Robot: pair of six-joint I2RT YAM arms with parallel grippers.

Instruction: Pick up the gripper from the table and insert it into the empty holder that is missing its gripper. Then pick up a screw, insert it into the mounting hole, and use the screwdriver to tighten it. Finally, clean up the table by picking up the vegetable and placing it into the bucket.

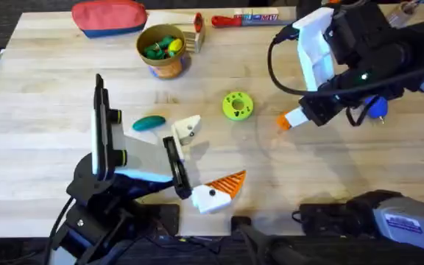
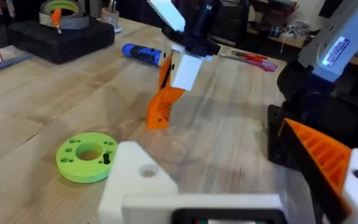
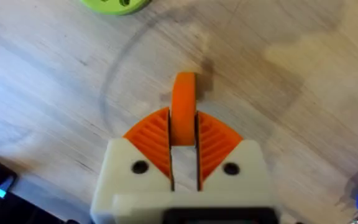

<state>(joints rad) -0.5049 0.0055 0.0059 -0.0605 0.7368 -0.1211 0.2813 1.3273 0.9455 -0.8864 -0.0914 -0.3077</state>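
We are pinching the gripper (image 3: 183, 106) in our right tool (image 3: 184, 140), its long axis hanging down over the desk (image 1: 43, 81). The holder (image 1: 188, 129) is off to our left, part of our left tool (image 1: 186, 165), whose state we cannot tell.

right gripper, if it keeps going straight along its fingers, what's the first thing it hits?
Likely the bare table. The right gripper points down at the wood, shut on the loose orange gripper, whose tip would probably touch first. The green disc lies off to one side of that line.
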